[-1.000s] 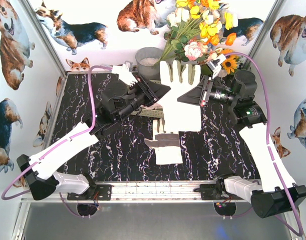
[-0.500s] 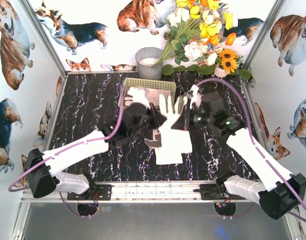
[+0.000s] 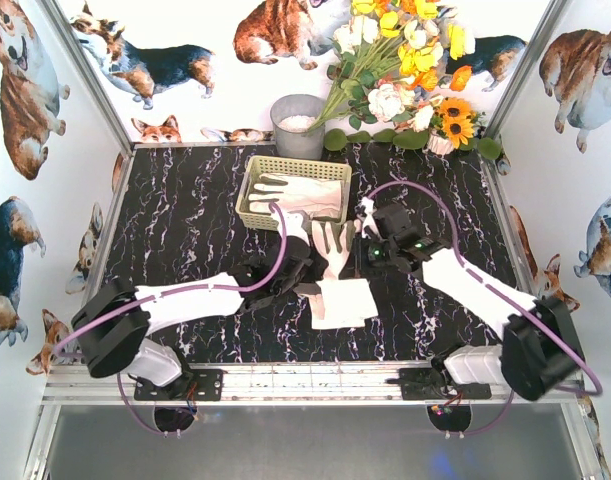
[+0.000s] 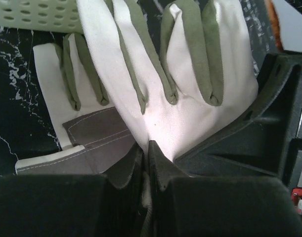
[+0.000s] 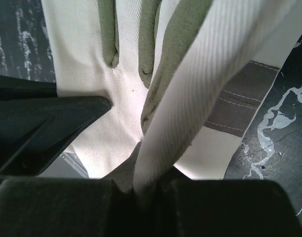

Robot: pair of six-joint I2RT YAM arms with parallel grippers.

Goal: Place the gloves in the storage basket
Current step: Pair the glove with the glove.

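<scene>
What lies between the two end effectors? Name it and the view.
A glove, pinched by the left end effector and the right end effector, spans the gap; the top view shows it.

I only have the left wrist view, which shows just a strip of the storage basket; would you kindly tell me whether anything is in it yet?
Observer: Yes. In the top view, the storage basket has at least one stowed glove lying flat in it.
Operator: Thank you. Is the other arm gripping as well?
Observer: It is. The right wrist view shows the right pincer shut on an edge of the held glove.
Operator: And what stands beyond the basket?
Observer: A grey pot, next to the flowers.
</scene>
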